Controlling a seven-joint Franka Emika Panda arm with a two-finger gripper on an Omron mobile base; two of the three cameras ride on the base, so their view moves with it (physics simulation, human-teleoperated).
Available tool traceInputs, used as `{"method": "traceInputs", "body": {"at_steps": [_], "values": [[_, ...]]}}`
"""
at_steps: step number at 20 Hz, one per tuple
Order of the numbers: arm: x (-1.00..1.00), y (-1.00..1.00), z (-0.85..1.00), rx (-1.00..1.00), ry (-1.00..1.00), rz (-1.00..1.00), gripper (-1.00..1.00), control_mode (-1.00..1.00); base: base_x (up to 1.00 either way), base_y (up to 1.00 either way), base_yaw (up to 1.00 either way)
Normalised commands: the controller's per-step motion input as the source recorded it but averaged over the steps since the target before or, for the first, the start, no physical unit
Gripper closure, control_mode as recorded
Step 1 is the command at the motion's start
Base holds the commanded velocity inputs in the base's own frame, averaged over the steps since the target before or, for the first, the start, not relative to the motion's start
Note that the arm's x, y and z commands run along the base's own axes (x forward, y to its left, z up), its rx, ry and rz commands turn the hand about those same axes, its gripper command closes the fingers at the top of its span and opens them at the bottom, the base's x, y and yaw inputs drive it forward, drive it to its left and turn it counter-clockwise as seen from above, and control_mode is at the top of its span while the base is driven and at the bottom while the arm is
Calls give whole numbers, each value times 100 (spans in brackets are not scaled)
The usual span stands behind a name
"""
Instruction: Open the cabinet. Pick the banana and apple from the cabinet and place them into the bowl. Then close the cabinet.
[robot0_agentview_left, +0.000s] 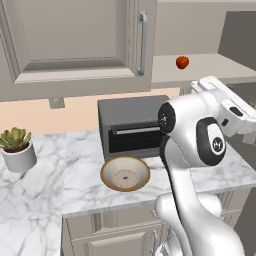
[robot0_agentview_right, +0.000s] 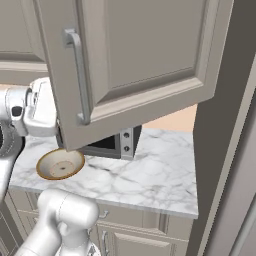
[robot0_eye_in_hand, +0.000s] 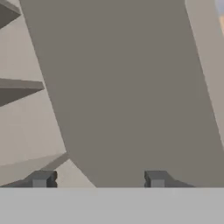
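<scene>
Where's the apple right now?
In the left base view, the apple sits on the shelf inside the open cabinet, right of the closed door's handle, above the dark countertop oven.

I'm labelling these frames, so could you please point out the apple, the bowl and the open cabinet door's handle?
apple (robot0_agentview_left: 182, 62): left base view, middle of the red fruit.
bowl (robot0_agentview_left: 108, 166): left base view, golden-brown rim.
cabinet door's handle (robot0_agentview_right: 79, 75): right base view, middle of the grey bar.

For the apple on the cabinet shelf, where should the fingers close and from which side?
Probably across the apple's round middle, coming in level from the cabinet's open front. It sits alone on the shelf with its stem up, so opposite sides look free, and the space above it seems tight for a top-down approach.
</scene>
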Motion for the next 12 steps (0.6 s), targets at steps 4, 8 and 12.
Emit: {"method": "traceInputs", "body": {"at_steps": [4, 8, 12], "values": [[0, -100, -3, 12, -1, -27, -100, -100, 0, 0, 0], [0, -100, -8, 12, -5, -12, -100, -100, 0, 0, 0], [0, -73, -3, 5, -10, 0, -100, -100, 0, 0, 0]]}}
